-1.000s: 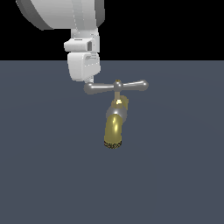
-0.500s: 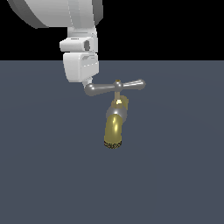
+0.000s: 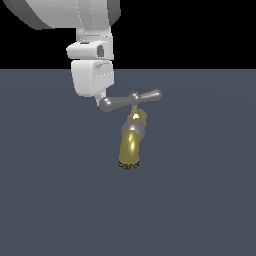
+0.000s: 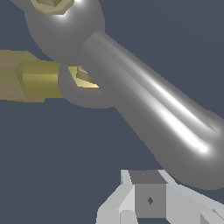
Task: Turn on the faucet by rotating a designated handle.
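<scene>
The faucet (image 3: 131, 145) stands in the middle of a plain dark grey floor (image 3: 200, 200), its golden spout (image 3: 130, 150) curving down toward the viewer in the exterior view. On top of the faucet sits the handle (image 3: 131, 100), a slim silver-grey crossbar with bulbous ends and a small brass hub at its middle. The bar lies slightly tilted, its end on the exterior view's left lower than the other.

The gripper (image 3: 101, 99) sits right at that lower end of the handle, beside it rather than around it. Whether its fingers are spread or pressed together cannot be told: the exterior view hides them behind the white hand, and the wrist view shows only one grey fingertip (image 4: 148, 199) just next to the rounded end of the bar.

The handle looks rigid, smooth and probably slippery metal, so a sideways push near the bulbous end, far from the hub, should give the best leverage. Nothing else stands near the faucet to block the swing
</scene>
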